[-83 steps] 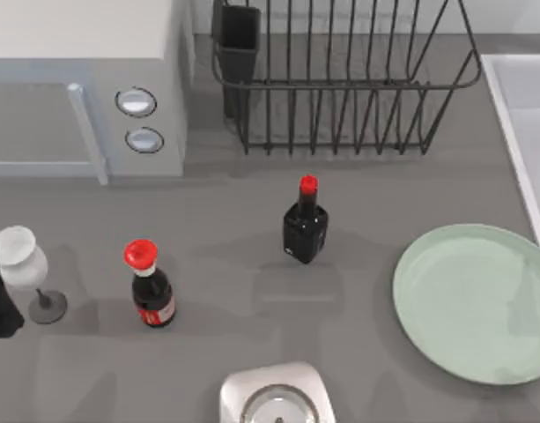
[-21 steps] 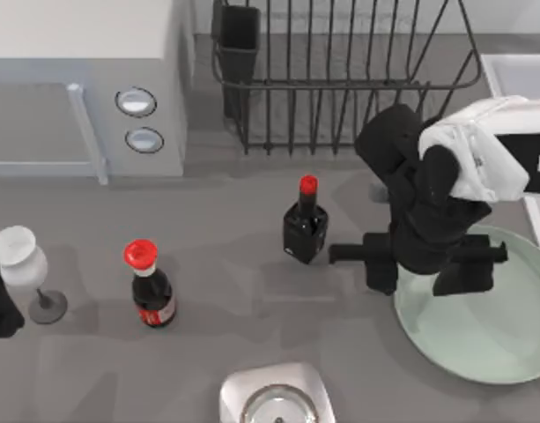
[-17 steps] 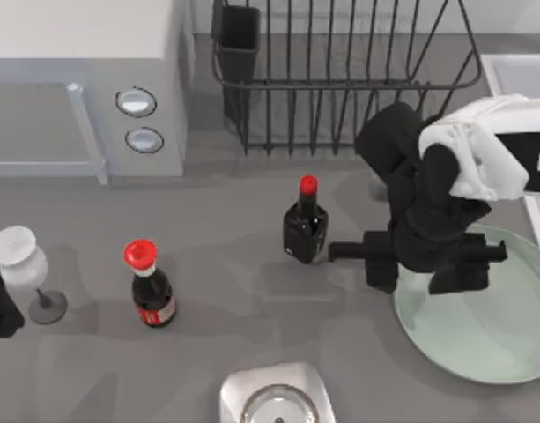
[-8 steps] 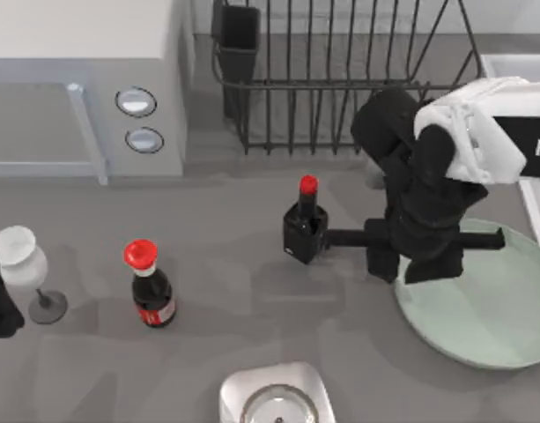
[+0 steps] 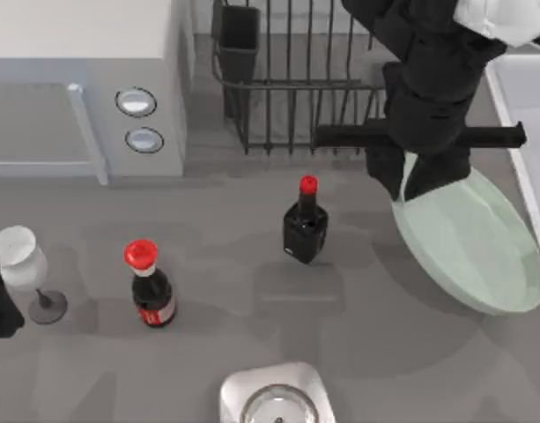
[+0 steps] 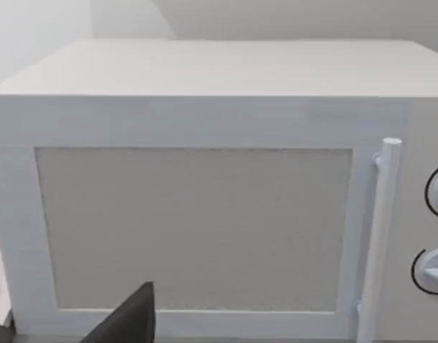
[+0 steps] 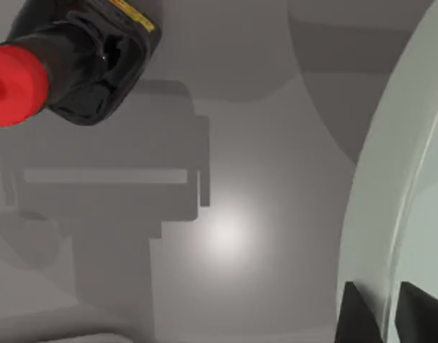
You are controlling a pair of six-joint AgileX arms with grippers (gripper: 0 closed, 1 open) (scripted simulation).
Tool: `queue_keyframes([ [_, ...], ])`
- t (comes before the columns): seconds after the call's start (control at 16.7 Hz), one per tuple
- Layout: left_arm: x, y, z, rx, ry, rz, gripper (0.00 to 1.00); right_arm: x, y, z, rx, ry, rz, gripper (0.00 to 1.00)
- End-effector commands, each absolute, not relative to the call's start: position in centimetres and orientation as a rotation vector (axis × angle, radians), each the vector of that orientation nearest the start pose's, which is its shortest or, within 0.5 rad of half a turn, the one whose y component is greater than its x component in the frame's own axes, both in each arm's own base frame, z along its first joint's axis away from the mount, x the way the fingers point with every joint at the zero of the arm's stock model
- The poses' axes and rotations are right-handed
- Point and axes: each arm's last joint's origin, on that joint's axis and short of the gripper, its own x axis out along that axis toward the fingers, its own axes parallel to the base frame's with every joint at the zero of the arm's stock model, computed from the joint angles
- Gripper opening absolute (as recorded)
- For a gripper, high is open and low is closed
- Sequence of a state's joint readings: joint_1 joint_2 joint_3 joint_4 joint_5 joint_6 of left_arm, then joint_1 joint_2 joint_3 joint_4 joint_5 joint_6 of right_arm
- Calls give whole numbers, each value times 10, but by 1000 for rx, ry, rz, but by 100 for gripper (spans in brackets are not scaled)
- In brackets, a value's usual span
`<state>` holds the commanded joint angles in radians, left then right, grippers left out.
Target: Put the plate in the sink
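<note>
- The right tool (image 5: 413, 181) is closed on the far-left rim of the plate (image 5: 468, 247), at the right of the tabletop (image 5: 252, 291), in front of the dish rack (image 5: 340, 79).
- In the right wrist view, the two dark fingertips (image 7: 358, 318) pinch the pale rim of the plate (image 7: 390, 186) between them, one on each face.
- The plate is tilted and lifted off the tabletop, its gripped edge raised; its far-right edge lies just beside the sink (image 5: 529, 115), whose pale rim runs along the right border of the top view.
- The plate is not in the sink.
- A dark square bottle (image 5: 305, 225) with a red cap stands upright left of the plate, apart from it.
- A cola bottle (image 5: 149, 286) and a wine glass (image 5: 25, 269) stand farther left.
- The left arm is parked at the left edge; its wrist view faces the microwave (image 6: 204, 186). Its tool's state cannot be told.
</note>
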<state>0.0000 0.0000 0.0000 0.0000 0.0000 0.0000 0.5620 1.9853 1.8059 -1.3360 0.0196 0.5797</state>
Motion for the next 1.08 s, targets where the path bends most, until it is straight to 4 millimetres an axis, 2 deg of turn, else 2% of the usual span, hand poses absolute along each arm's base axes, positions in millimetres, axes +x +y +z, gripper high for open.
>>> queue_keyframes([
  [0.24,106,-1,160,0,0,0,100,317,202,331,34,1494,8,0],
  [0.42,106,-1,160,0,0,0,100,305,193,364,40,1482,13,0],
  [0.54,106,-1,160,0,0,0,100,301,190,372,42,1478,15,0],
  [0.84,106,-1,160,0,0,0,100,301,191,371,39,1479,18,0],
  [0.96,106,-1,160,0,0,0,100,315,185,367,35,1482,15,0],
  [1.08,106,-1,160,0,0,0,100,343,170,357,28,1486,9,0],
])
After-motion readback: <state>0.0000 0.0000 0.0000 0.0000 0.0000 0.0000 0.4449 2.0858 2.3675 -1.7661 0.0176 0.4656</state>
